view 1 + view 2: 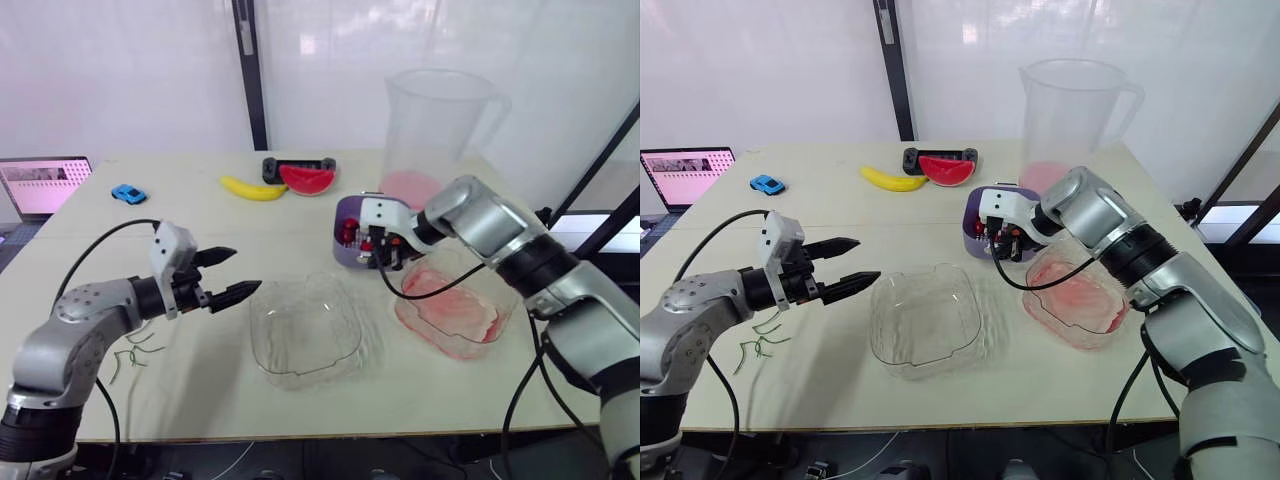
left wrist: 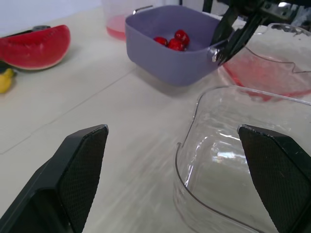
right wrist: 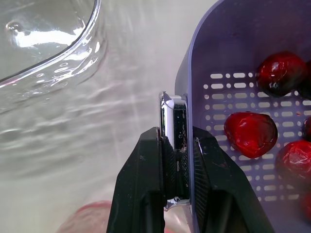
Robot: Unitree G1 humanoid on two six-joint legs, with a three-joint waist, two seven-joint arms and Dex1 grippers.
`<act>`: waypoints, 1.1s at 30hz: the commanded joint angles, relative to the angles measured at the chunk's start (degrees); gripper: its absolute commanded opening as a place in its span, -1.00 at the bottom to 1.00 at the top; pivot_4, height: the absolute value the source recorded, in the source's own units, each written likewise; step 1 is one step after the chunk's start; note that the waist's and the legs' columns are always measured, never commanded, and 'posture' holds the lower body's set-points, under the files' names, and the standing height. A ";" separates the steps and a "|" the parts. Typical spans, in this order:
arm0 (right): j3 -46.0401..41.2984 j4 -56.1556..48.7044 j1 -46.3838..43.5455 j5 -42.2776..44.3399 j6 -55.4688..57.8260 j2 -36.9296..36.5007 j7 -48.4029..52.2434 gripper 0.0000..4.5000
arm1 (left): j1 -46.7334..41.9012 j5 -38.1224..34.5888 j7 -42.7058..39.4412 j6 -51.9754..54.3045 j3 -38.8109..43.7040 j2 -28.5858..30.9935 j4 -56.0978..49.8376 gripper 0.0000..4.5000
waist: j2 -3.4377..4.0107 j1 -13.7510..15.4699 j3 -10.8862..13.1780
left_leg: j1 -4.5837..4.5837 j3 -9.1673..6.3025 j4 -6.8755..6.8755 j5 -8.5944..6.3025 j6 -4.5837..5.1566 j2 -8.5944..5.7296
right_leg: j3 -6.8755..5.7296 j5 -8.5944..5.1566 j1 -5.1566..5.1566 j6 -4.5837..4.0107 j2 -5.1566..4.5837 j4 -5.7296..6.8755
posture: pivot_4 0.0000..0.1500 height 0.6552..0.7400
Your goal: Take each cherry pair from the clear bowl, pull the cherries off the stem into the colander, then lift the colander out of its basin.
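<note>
The right gripper (image 1: 385,257) is holding the colander (image 1: 348,216) by its rim; the left gripper (image 1: 244,271) is hovering, fingers apart, beside the clear bowl (image 1: 305,330).

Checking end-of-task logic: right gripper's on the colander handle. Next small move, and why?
Probably settle the colander on the table and open the right gripper. It is shut on the colander's metal handle, the clear bowl looks empty, the cherries lie in the colander, and it is already beside the pink-tinted basin, not in it.
</note>
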 commanded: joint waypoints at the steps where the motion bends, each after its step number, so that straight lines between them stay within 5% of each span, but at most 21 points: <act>1: -3.10 4.25 -0.18 -2.98 -4.49 2.72 1.43 -0.90 | 0.58 -1.35 1.07 0.46 2.40 1.01 -2.69 1.00 | 0.00 -0.03 0.00 | 0.00 0.00 -0.01 0.00 -0.01 0.00 | 0.00 0.00 -0.03 0.00 0.00 0.02 | 1.00 1.00; 4: -4.62 8.43 0.06 -5.10 -6.60 5.30 0.89 -0.90 | 0.71 -1.62 1.33 0.62 2.74 1.51 -2.65 1.00 | 0.00 -0.01 0.00 | 0.00 -0.01 -0.02 0.03 -0.05 0.00 | 0.00 0.00 -0.04 0.00 0.01 0.05 | 1.00 1.00; 13: -11.62 9.90 -1.66 -7.44 -5.61 6.02 1.86 0.99 | -0.22 0.23 1.65 -1.22 1.57 2.39 -0.96 1.00 | 0.01 -0.02 0.00 | 0.00 -0.01 -0.02 0.04 -0.08 -0.02 | 0.00 0.00 -0.04 0.00 0.01 0.05 | 1.00 1.00; 22: -29.21 -7.01 3.41 0.78 4.85 -5.34 2.81 0.99 | -4.09 2.21 3.46 -2.77 1.27 1.52 5.02 1.00 | 0.00 0.46 0.00 | 0.00 0.01 -0.02 0.03 -0.06 -0.05 | -0.01 0.00 -0.02 0.00 -0.03 0.04 | 1.00 1.00; 26: -46.18 -15.54 16.43 7.84 2.79 -10.37 -1.60 0.99 | -3.08 7.04 3.00 -9.14 0.78 2.22 7.64 1.00 | -0.06 1.03 -0.03 | 0.01 -0.03 -0.03 -0.06 0.10 -0.04 | -0.07 0.00 0.07 0.00 -0.02 0.01 | 1.00 1.00; 33: -61.01 -28.79 40.95 11.45 2.00 -14.31 -7.09 0.99 | -0.34 5.71 -3.73 -12.06 4.20 5.24 14.81 1.00 | 0.00 1.34 -0.01 | 0.07 0.11 -0.01 -0.17 0.29 -0.01 | 0.05 0.00 0.04 -0.01 0.01 0.05 | 1.00 1.00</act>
